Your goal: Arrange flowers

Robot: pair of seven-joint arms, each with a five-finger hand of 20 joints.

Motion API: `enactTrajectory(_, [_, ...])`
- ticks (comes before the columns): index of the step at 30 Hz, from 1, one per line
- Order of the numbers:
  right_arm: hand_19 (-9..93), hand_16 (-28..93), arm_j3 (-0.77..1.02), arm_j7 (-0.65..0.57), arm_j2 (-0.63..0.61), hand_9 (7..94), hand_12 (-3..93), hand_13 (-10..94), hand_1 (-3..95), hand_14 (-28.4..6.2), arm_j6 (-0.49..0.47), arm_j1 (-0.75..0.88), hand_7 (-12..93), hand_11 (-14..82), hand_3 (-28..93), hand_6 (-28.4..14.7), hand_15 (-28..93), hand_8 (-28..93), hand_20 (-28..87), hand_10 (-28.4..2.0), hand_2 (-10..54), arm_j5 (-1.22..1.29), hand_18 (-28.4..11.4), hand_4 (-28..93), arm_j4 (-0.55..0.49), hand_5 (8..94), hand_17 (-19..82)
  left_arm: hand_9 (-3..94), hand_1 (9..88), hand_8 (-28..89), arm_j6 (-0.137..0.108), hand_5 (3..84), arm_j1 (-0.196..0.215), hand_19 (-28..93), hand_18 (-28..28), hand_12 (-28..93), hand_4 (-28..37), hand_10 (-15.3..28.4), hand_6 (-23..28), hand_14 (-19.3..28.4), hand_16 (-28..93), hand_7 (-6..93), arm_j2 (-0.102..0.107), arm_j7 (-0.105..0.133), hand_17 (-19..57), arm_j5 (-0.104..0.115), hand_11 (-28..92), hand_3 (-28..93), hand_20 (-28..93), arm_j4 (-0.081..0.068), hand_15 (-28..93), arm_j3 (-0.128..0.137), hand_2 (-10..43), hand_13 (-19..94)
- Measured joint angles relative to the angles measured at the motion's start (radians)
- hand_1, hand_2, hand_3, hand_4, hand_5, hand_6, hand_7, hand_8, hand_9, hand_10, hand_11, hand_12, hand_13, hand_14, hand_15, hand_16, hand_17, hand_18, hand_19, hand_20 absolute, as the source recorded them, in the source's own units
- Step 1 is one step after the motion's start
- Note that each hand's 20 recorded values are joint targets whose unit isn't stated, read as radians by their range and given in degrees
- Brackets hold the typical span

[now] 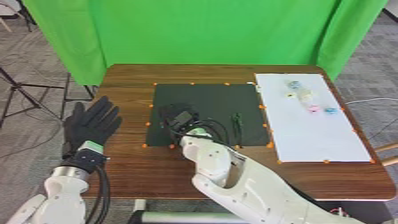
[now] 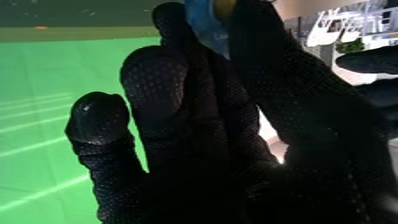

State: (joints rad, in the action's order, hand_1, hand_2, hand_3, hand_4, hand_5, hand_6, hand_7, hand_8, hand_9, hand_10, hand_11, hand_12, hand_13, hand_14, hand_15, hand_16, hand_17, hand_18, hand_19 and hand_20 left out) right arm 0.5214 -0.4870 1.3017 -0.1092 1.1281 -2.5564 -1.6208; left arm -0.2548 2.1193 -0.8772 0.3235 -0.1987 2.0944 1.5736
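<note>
A blue, smooth-looking piece is sitting in my right hand, whose fingers and thumb are pinching it; my glove is hiding its full shape. That hand is hovering toward nine o'clock over the dark, flat, rectangular mat. A slender green stem-like piece is lying toward four o'clock on the mat. At three o'clock from the mat, a white rectangular board is holding small flower-like pieces: a blue one and a yellow one are lying toward eleven, a pink one toward twelve, another blue one toward one. At nine o'clock from the mat, my left hand is hovering open, its fingers pointing toward one. Beyond the brown wooden table, a green curtain is hanging at twelve
</note>
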Motion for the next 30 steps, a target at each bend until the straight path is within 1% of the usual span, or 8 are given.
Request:
enactTrajectory(2, [91, 42, 0.000, 0.000, 0.000, 67.3, 20.6, 68, 52.8, -6.6, 0.000, 0.005, 23, 21.1, 75, -3.1, 61, -13, 42, -13.9, -9.5, 0.005, -23.7, -28, -0.003, 60.9, 39, 26.9, 28.6, -12, -0.009, 33.4, 0.000, 32, 10.3, 7, -28.3, 10.7, 5.9, 10.3, -11, 20.4, -0.001, 0.000, -5.8, -0.001, 20, 71, 7, 0.001, 31, 0.000, 12.7, 14])
enactTrajectory(6, [91, 41, 0.003, 0.001, 0.000, 65.5, 19.5, 68, 51.2, -7.3, -0.006, 0.016, 22, 20.4, 76, -3.6, 61, -13, 42, -14.2, -9.5, 0.006, -23.9, -28, -0.009, 59.0, 39, 26.1, 32.8, -12, -0.013, 31.2, -0.002, 31, 10.3, 8, -28.1, 10.5, 5.7, 9.9, -11, 21.7, -0.002, -0.001, -5.9, -0.002, 20, 70, 6, 0.000, 30, 0.000, 7.3, 14])
enactTrajectory(11, [91, 39, 0.007, -0.003, 0.000, 64.0, 18.9, 67, 48.8, -8.4, -0.010, 0.029, 21, 19.9, 77, -4.3, 62, -12, 42, -14.9, -9.5, 0.012, -24.0, -28, -0.016, 58.2, 39, 25.8, 33.8, -13, -0.010, 30.9, -0.004, 32, 10.3, 8, -27.4, 10.3, 5.6, 9.9, -11, 22.4, -0.009, -0.011, -6.0, -0.018, 21, 70, 7, 0.000, 31, 0.007, 6.2, 14])
enactTrajectory(16, [91, 32, 0.027, -0.017, -0.002, 63.2, 18.3, 67, 45.9, -9.9, -0.002, 0.046, 20, 19.1, 78, -4.7, 64, -12, 41, -15.7, -9.5, 0.025, -24.2, -28, -0.047, 58.0, 39, 25.8, 35.8, -13, -0.010, 31.1, -0.001, 32, 10.4, 8, -26.4, 10.2, 5.5, 9.8, -11, 23.0, -0.011, -0.011, -5.8, -0.020, 21, 69, 7, 0.000, 31, 0.011, 4.4, 15])
enactTrajectory(21, [91, 29, 0.060, -0.042, -0.008, 59.8, 17.7, 66, 43.4, -10.4, -0.010, 0.073, 18, 17.0, 77, -6.0, 64, -11, 41, -16.7, -9.5, 0.029, -24.8, -28, -0.122, 55.1, 39, 25.8, 36.1, -13, -0.010, 31.1, 0.011, 32, 10.4, 7, -25.1, 10.2, 5.6, 9.4, -11, 23.2, -0.011, -0.011, -5.9, -0.024, 21, 69, 7, 0.001, 31, 0.019, 3.5, 15])
enactTrajectory(22, [91, 29, 0.069, -0.045, -0.008, 59.5, 17.6, 66, 40.6, -10.7, -0.016, 0.079, 17, 16.8, 75, -6.2, 64, -11, 40, -16.9, -9.5, 0.033, -24.9, -28, -0.138, 54.6, 39, 25.8, 35.9, -13, -0.010, 31.1, 0.013, 32, 10.4, 7, -25.1, 10.2, 5.6, 9.3, -11, 23.2, -0.011, -0.009, -5.8, -0.024, 21, 69, 7, 0.001, 31, 0.021, 3.6, 15])
enactTrajectory(26, [91, 28, 0.132, -0.040, -0.015, 58.9, 17.3, 65, 36.6, -12.4, -0.068, 0.103, 16, 15.3, 74, -6.3, 63, -10, 40, -17.8, -9.3, 0.071, -24.9, -27, -0.209, 54.9, 38, 27.1, 35.6, -13, -0.002, 33.4, 0.023, 32, 10.4, 7, -25.1, 10.4, 6.2, 9.6, -11, 22.1, -0.015, 0.005, -5.7, -0.017, 22, 69, 7, 0.002, 32, 0.029, 3.7, 17])
enactTrajectory(30, [91, 27, 0.276, -0.027, -0.034, 57.3, 17.4, 63, 36.9, -12.7, -0.155, 0.152, 15, 14.6, 75, -6.8, 63, -10, 40, -18.6, -8.1, 0.177, -24.3, -25, -0.298, 54.7, 37, 28.9, 36.2, -13, 0.010, 35.7, 0.051, 32, 10.3, 7, -24.9, 10.5, 6.4, 10.0, -11, 21.4, -0.022, 0.015, -5.5, -0.020, 22, 69, 7, 0.012, 33, 0.060, 3.3, 19])
